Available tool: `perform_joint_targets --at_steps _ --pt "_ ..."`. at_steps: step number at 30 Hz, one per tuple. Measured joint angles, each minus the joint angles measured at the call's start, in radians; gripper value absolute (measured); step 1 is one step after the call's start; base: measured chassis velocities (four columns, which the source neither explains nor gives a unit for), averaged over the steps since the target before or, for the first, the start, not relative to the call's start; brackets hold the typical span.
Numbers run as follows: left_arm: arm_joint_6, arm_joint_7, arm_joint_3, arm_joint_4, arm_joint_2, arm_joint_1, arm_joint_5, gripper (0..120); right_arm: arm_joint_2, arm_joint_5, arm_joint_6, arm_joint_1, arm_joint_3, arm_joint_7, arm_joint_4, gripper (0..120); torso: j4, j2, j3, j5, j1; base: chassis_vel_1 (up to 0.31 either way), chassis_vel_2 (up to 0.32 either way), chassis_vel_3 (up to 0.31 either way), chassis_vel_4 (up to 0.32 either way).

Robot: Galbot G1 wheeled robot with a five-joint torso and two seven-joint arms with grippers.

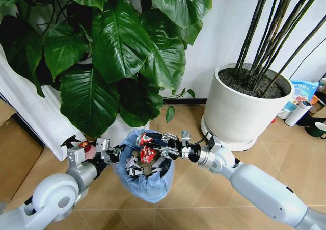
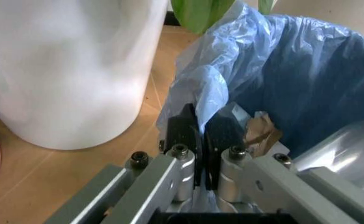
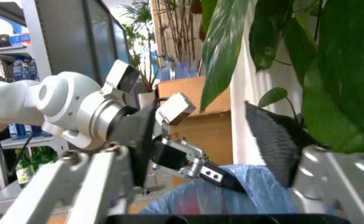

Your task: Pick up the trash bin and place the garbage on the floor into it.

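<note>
Head view, one trash bin (image 1: 145, 181), two tools

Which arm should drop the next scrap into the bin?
Right. The right gripper hangs open over the trash bin mouth by a red can, while the left gripper is clamped on the bag rim, holding the bin.

The head view looks down from above; both wrist views sit very near the trash bin (image 1: 145, 181), which all views share.
</note>
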Motion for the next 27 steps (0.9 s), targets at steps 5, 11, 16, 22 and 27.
perform_joint_targets --at_steps 5,11,16,22,27 --pt "0.003 -0.005 -0.001 0.003 0.002 -0.002 -0.002 0 -0.022 0.007 -0.016 -0.006 0.003 -0.001 0.029 72 0.0 0.0 0.0 0.0 0.0 0.0 0.0 0.0 0.0" --pt "0.006 -0.008 -0.008 0.003 0.001 0.005 0.001 0 -0.053 0.006 -0.029 -0.027 0.032 0.004 0.062 94 0.0002 0.0 0.0 -0.0001 0.0 0.0 0.0 0.0 0.0" --pt "0.006 -0.01 -0.024 0.003 -0.002 0.015 0.006 0 -0.109 -0.005 -0.019 -0.141 0.14 0.121 0.097 100 0.0001 0.0 0.0 0.0 0.0 0.0 0.0 0.0 0.0" --pt "0.005 -0.013 -0.035 0.0 -0.008 0.027 0.017 0 -0.172 -0.075 0.005 -0.357 0.362 0.403 0.11 100 -0.0001 0.0 0.0 0.0001 0.0 0.0 0.0 0.0 0.0" --pt "0.004 -0.014 -0.056 -0.01 -0.008 0.044 0.026 0 -0.136 -0.15 -0.018 -0.635 0.623 0.507 0.108 100 -0.0002 0.0 0.0 0.0006 0.0 0.0 0.0 0.0 0.0"
